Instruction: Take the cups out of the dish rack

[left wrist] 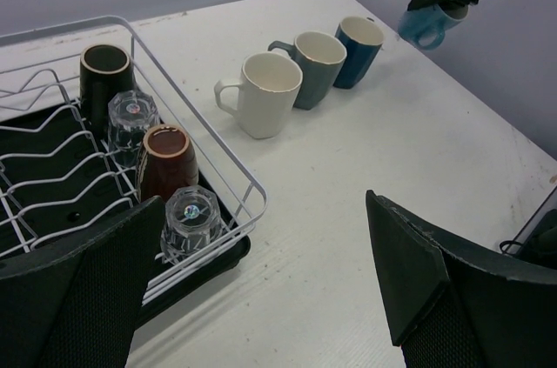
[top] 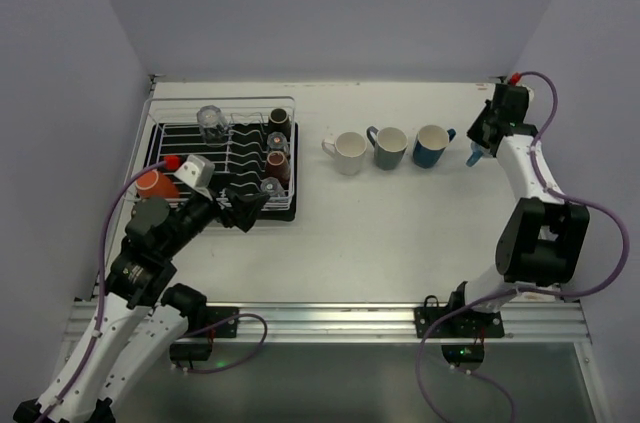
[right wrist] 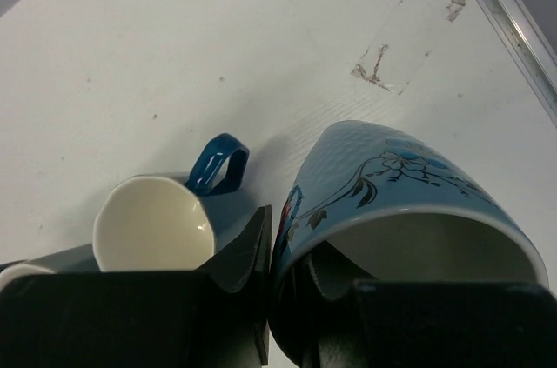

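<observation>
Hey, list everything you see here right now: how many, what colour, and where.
dish rack: one, white wire on black tray, table's left
glass tumblers: three, clear, in the rack
dark brown cups: two, dark brown, rack's right column
orange mug: one, orange, rack's left, partly behind left arm
cream mug, grey mug, dark blue mug: one each, in a row right of the rack
light blue mug: one, held, right of that row
table: one, white
left fingers: open, over rack's near right corner
right fingers: shut on the light blue mug
</observation>
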### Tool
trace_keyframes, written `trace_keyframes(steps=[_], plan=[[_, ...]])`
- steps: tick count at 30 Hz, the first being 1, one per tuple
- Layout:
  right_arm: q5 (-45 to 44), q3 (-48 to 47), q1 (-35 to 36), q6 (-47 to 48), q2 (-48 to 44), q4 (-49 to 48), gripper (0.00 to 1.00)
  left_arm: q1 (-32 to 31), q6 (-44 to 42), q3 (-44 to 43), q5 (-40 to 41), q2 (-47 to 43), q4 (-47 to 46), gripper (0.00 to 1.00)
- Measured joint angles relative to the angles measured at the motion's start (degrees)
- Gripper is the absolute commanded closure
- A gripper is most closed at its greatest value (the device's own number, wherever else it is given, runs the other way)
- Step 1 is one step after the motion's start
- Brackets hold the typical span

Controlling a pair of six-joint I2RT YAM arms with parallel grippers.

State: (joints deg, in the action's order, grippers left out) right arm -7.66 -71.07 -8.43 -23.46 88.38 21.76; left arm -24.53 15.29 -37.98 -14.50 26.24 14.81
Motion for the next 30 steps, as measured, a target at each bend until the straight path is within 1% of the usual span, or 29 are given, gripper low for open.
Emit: trace_keyframes(steps=[12,15,16,18,19,21,22,23,24,27,30], plan=[[4.6,-5.7,-1.1,0.9,16.0,0.9,1.00,-0.3,-0.1,0.0,1.7,2.1,0.8,0.00],[5.7,-7.0,-1.2,1.3,18.3,0.9,1.00,-0.3,-0.1,0.0,1.9,3.1,0.8,0.00],[6.0,-7.1,-1.2,1.4,18.4,0.8,0.98,-0.3,-0.1,0.0,2.0,3.3,0.8,0.00],[6.2,-8.0,-1.3,1.4,19.0,1.4,0.89,-0.3,-0.1,0.0,2.2,3.7,0.8,0.00],[6.1,-8.5,-1.3,1.4,19.3,1.6,0.77,-0.3,-0.1,0.0,2.3,3.8,0.8,0.00],[5.8,-9.0,-1.3,1.4,19.6,1.7,0.64,-0.3,-0.1,0.0,2.6,3.9,0.8,0.00],[5.7,-9.1,-1.4,1.2,19.6,1.8,0.61,-0.3,-0.1,0.0,2.6,3.9,0.8,0.00],[5.6,-9.3,-1.4,1.3,19.6,1.9,0.54,-0.2,-0.1,0.0,2.8,3.9,0.8,0.00],[5.6,-9.4,-1.4,1.2,19.6,1.8,0.45,-0.2,-0.1,0.0,2.8,4.0,0.8,0.00],[5.7,-9.4,-1.4,1.0,18.6,2.0,0.39,0.0,-0.1,0.0,3.1,4.2,0.8,0.00],[6.0,-8.6,-1.4,0.3,15.3,1.9,0.39,0.4,-0.1,0.0,3.6,4.7,0.8,0.00]])
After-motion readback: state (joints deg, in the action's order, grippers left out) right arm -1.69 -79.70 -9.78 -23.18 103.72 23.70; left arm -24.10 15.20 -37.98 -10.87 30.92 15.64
